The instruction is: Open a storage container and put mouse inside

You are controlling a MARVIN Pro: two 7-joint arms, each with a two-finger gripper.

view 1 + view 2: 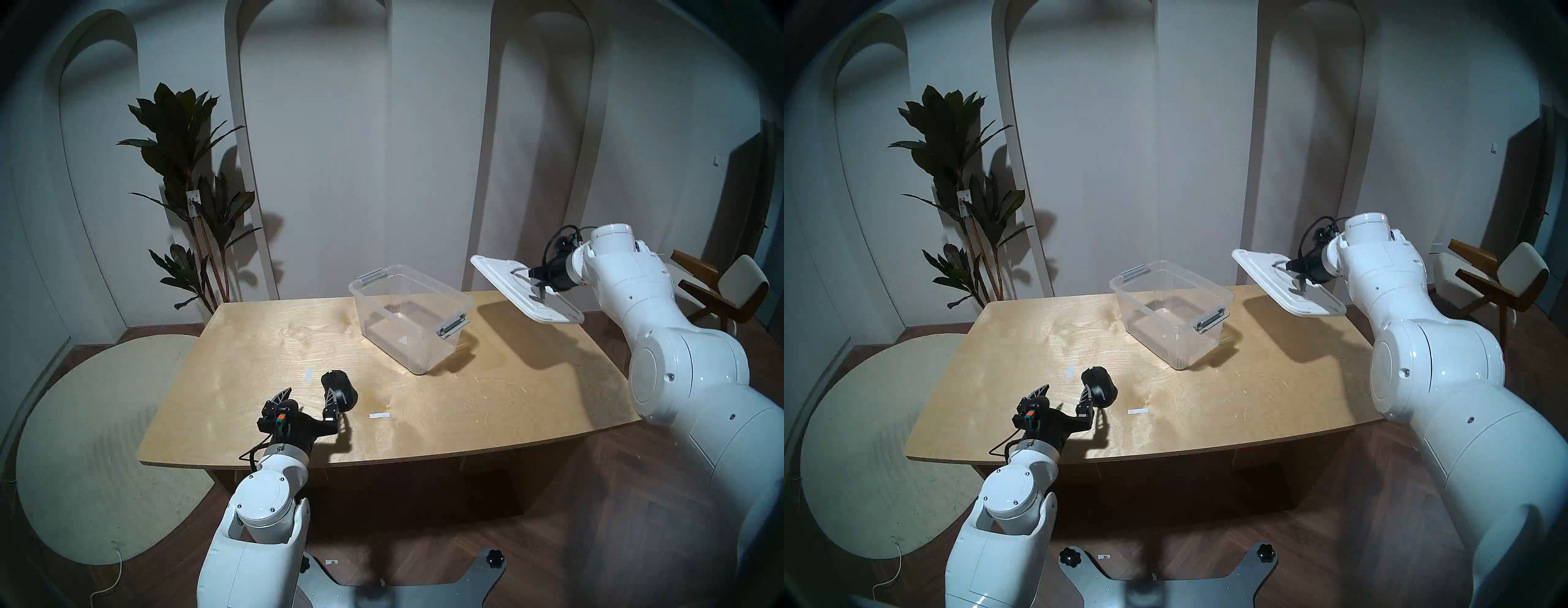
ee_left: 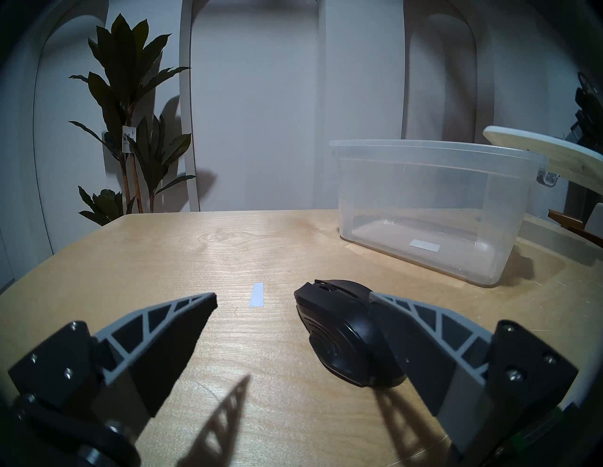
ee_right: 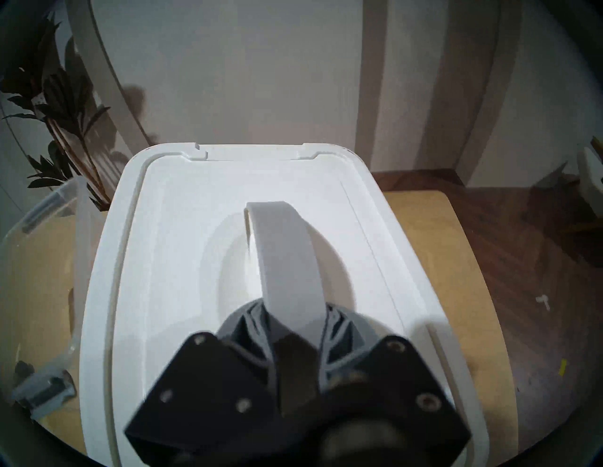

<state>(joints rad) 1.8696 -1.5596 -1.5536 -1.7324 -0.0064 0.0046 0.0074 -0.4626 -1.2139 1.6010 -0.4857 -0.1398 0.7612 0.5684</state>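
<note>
- Lying on the wooden table [image 1: 263,339] close to its near edge, left of the middle, the black mouse [image 1: 339,389] rests flat and free; nothing holds it.
- Its right side is touching, or almost touching, the inner face of the right finger of the left gripper [image 1: 306,397]; the wrist view shows the mouse off-centre in the gap, with the left finger well apart from it.
- This left gripper is spread wide and grasps nothing.
- The storage container [image 1: 409,316] stands toward the far right part of the table, well apart from the mouse, uncovered and with nothing inside.
- The white lid [image 1: 526,293] hangs tilted in the air above the table's far right part, carried by the right gripper [image 3: 290,329], whose jaws are clamped on the grey handle [image 3: 287,257].
- I judge that the opening step is nearly complete: the lid is off but not yet put down.
- The next move, I think, calls for centring the left gripper around the mouse before squeezing, otherwise the finger may push it sideways.
</note>
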